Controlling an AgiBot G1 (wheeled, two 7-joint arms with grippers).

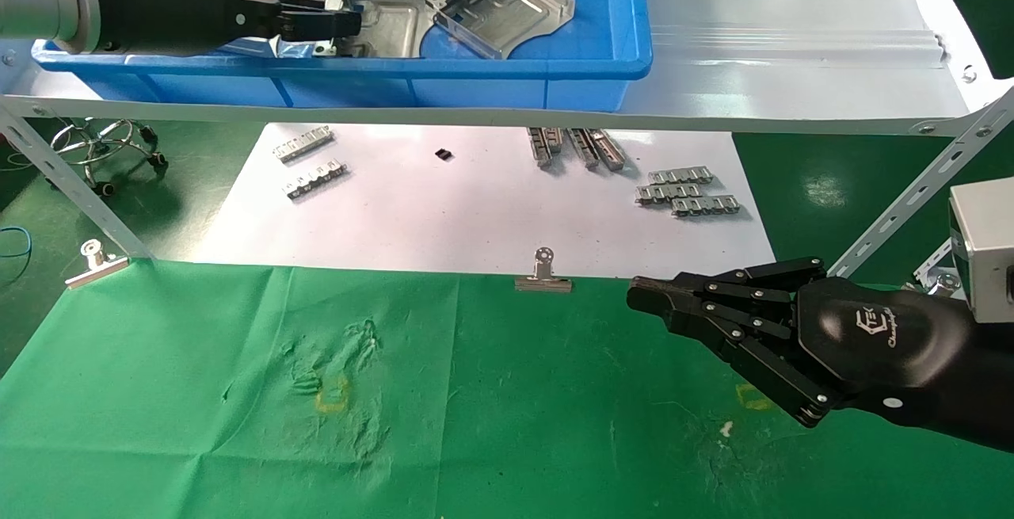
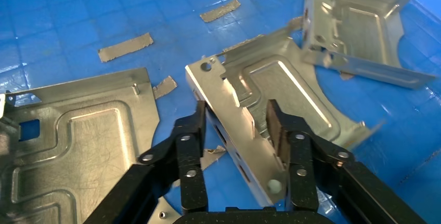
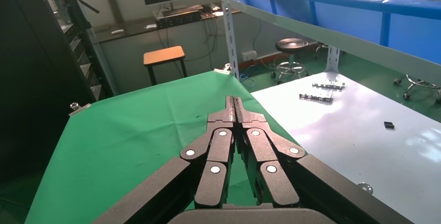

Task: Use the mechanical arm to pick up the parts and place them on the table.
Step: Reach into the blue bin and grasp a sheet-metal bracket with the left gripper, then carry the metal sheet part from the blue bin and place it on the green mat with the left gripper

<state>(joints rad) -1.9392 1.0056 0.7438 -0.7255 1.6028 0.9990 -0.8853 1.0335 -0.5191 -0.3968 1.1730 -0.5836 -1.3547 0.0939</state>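
Note:
Three silvery stamped parts lie in a blue bin [image 1: 475, 75] on the shelf. My left gripper [image 1: 348, 24] reaches into the bin. In the left wrist view its fingers [image 2: 236, 117] straddle the upturned slotted rim of the middle part [image 2: 281, 89], but the pads have not yet clamped the rim. That part [image 1: 388, 20] still rests in the bin. A second part [image 2: 78, 146] lies beside it and a third [image 2: 364, 31] stands tilted farther off. My right gripper [image 1: 646, 297] is shut and empty, held high over the green table [image 1: 507, 408] at the right; it also shows in the right wrist view [image 3: 235, 102].
A white sheet [image 1: 475, 210] under the shelf carries small toothed strips [image 1: 685, 194]. Binder clips [image 1: 543, 273] pin the cloth's far edge. The ribbed silvery shelf [image 1: 792, 20] overhangs the sheet, with slanted braces [image 1: 911, 194] at both ends. Tape scraps [image 2: 125, 47] lie in the bin.

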